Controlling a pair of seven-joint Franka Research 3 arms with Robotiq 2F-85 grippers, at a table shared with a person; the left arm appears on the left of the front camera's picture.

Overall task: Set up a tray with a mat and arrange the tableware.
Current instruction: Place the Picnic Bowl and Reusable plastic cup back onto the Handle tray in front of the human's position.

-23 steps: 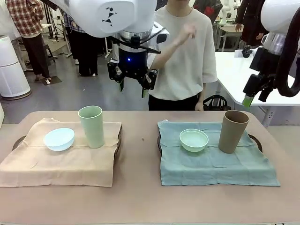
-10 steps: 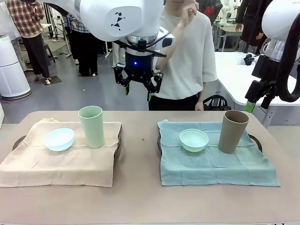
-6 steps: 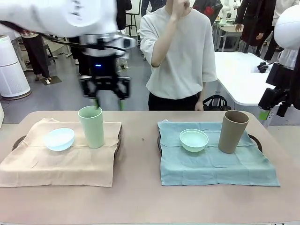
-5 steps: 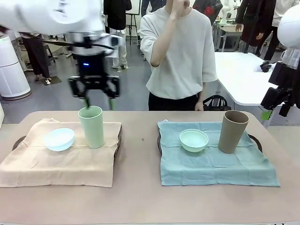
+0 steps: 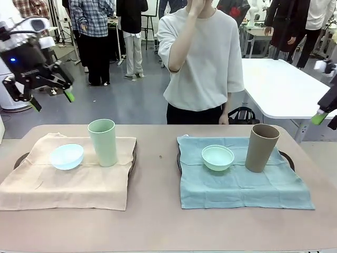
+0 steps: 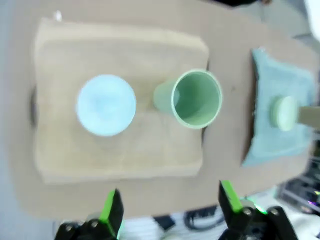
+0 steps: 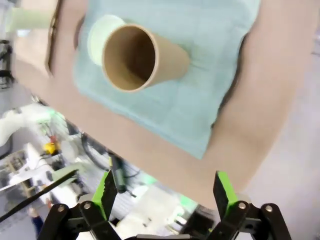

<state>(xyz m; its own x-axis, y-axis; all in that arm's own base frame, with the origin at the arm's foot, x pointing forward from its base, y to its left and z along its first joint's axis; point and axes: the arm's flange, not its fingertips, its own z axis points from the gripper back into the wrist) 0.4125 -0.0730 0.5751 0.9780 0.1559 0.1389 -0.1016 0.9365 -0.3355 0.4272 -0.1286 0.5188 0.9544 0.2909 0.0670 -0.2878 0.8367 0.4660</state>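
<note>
Now the left hand hangs high off the desk's left end, its green-padded fingers spread wide and holding nothing. Below it and toward the middle, a beige mat lies over a dark tray. On that mat the pale blue bowl sits mouth up, matte and shallow, and just beside it on the side away from the hand stands the light green cup, tall, handleless, upright with its long axis vertical and its mouth open to the top. In the left wrist view the cup shows its hollow inside.

The right hand hovers off the desk's right end, fingers likewise spread and empty. Below and inward of it a teal mat carries the tan brown cup, upright and slightly flared at the rim, and the mint green bowl, mouth up, near it but apart. A person stands beyond the desk.
</note>
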